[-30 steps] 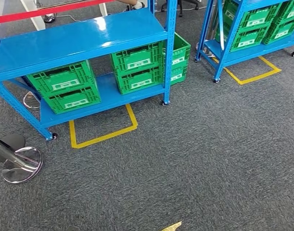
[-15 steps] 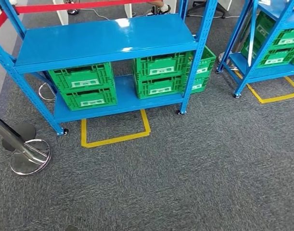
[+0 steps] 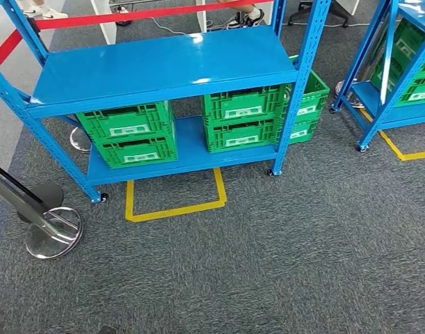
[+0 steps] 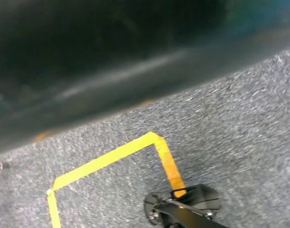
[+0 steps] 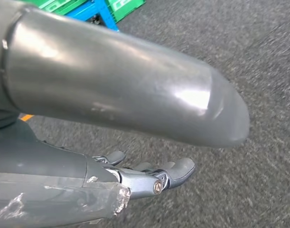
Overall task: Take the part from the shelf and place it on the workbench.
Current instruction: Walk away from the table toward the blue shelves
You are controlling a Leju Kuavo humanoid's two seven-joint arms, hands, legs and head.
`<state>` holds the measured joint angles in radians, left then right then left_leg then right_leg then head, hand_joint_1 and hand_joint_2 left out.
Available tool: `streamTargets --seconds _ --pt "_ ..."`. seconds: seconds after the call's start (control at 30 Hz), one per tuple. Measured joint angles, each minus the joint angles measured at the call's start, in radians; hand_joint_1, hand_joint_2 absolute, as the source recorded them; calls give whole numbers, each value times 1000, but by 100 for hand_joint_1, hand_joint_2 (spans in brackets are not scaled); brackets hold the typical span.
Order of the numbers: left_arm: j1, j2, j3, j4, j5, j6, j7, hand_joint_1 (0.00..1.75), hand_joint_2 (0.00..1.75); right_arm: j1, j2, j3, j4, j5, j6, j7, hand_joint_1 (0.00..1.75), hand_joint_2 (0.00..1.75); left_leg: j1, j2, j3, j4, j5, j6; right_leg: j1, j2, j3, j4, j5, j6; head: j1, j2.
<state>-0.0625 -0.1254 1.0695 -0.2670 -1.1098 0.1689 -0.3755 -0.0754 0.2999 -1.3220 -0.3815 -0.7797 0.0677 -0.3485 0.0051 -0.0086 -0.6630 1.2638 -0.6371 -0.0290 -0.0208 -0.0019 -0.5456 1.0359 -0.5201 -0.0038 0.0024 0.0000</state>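
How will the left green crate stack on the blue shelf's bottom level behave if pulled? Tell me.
The left crate stack looks like stiff ribbed plastic, so it should keep its shape. It is two crates high, so the top one may slide off. The smooth bottom level should let it slide easily. Its weight is unclear.

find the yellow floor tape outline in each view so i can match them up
Head view: the yellow tape outline lies on the grey carpet just in front of the blue shelf.
Left wrist view: a yellow tape corner on carpet; whether it is the same outline is unclear.
Right wrist view: none clearly visible.
Shared landmark: the grey carpet.
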Motion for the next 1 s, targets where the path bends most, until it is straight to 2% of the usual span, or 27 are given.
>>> streamTargets --seconds 0.03,0.07,0.1,0.13,0.17,0.27,0.3,0.37,0.43,0.47,0.5,0.53,0.6,0.63,0.67,0.7,0.77,0.8,0.83,0.87,0.93,0.97,1.0 --pt "1 1 0 0 -1 0 0 0 0 0 0 -3 0 0 2 0 0 0 0 -1 6 -44 36 4 0 1 14 0 -10 1 0 0" --pt "1 1 2 0 -3 0 0 0 0 -1 0 -6 0 0 4 0 0 0 -1 -3 18 -102 91 10 1 3 24 -2 -19 3 0 0" --pt "3 2 3 0 -5 -1 0 0 0 -2 0 -9 0 0 5 0 0 0 -4 -6 28 -154 132 16 2 7 35 -1 -29 6 0 0" --pt "4 3 4 0 -6 -1 0 0 0 -4 0 -11 0 0 5 0 0 0 -7 -10 37 -191 158 22 2 10 40 -2 -38 11 0 0" --pt "6 3 6 0 -8 -1 -1 0 0 -6 0 -13 0 0 5 -1 0 0 -9 -13 42 -212 170 28 3 14 49 -3 -44 17 -1 0" --pt "4 3 6 0 -9 -1 -1 0 0 -8 0 -17 0 -4 6 -1 0 0 -10 -10 67 -231 168 49 5 19 70 6 -50 36 -1 0" --pt "2 3 6 0 -9 -1 -2 0 0 -9 0 -18 0 -5 6 -1 0 0 -8 -8 79 -234 167 56 5 17 62 25 -58 40 1 0" --pt "0 3 6 0 -9 -1 -3 0 0 -12 -1 -20 0 -5 6 -1 0 0 -7 -2 95 -238 157 66 5 13 11 115 -96 44 6 0" --pt "-1 2 6 0 -10 -1 -3 0 0 -10 -2 -21 0 -6 6 -1 0 0 -10 2 106 -238 142 71 6 12 -72 225 -141 46 9 0" --pt "0 1 6 0 -10 -1 -3 0 0 -8 -2 -22 0 -6 5 -1 0 0 -12 4 115 -238 134 71 7 12 -103 251 -148 45 9 0" --pt "1 0 6 0 -10 -1 -3 0 0 -6 -2 -23 0 -6 5 -1 0 0 -13 7 126 -238 124 71 8 11 -118 245 -136 43 9 0" --pt "1 0 6 0 -11 -1 -3 0 0 -4 -3 -23 0 -7 5 -1 0 0 -14 10 141 -238 113 70 10 7 -118 206 -102 39 10 0" --pt "2 -2 8 1 -12 -1 -4 0 0 -4 -5 -24 0 -7 5 -1 0 0 -17 20 168 -238 89 66 19 -18 -98 94 -11 26 9 0" --pt "2 -2 10 1 -14 -1 -4 0 0 -6 -6 -24 1 -7 4 -1 0 0 -18 25 177 -238 79 62 24 -31 -89 53 15 19 7 0" --pt "2 -2 12 2 -16 -1 -4 0 0 -7 -6 -24 1 -7 3 0 0 0 -20 31 183 -240 71 56 28 -39 -83 31 31 13 6 0" --pt "1 -3 15 2 -18 -1 -5 0 0 -8 -7 -24 1 -7 1 0 0 0 -21 35 191 -241 67 51 30 -40 -79 26 29 8 5 0" --pt "-2 -2 18 2 -20 -1 -6 0 0 -7 -7 -25 1 -8 -3 0 0 0 -23 38 195 -229 71 40 25 -28 -60 12 35 0 6 0" --pt "-3 -2 20 2 -21 -1 -6 0 0 -7 -7 -25 1 -8 -4 -1 0 0 -22 34 186 -201 76 35 22 -24 -48 2 34 -4 5 0" --pt "-5 -1 21 2 -21 -1 -7 0 0 -8 -7 -25 0 -8 -5 -1 0 0 -20 28 161 -157 74 28 18 -20 -35 -7 32 -8 3 0" --pt "-6 -1 22 2 -21 -1 -7 0 0 -9 -7 -25 0 -8 -5 -1 0 0 -15 22 127 -102 61 22 16 -18 -23 -14 28 -11 1 0" --pt "-5 -1 23 2 -21 -1 -8 0 0 -10 -7 -24 0 -8 -6 -1 0 0 -6 17 51 -3 10 10 13 -10 -5 -19 16 -13 -1 0" --pt "-4 -1 24 2 -21 -1 -8 0 0 -9 -7 -24 0 -8 -6 -1 0 0 -2 17 24 19 -9 5 12 -6 4 -20 7 -12 -1 0" --pt "-3 0 24 2 -21 -1 -8 0 0 -8 -7 -24 0 -9 -6 -1 0 0 2 17 9 14 -6 1 10 -3 16 -20 -1 -10 -1 0"
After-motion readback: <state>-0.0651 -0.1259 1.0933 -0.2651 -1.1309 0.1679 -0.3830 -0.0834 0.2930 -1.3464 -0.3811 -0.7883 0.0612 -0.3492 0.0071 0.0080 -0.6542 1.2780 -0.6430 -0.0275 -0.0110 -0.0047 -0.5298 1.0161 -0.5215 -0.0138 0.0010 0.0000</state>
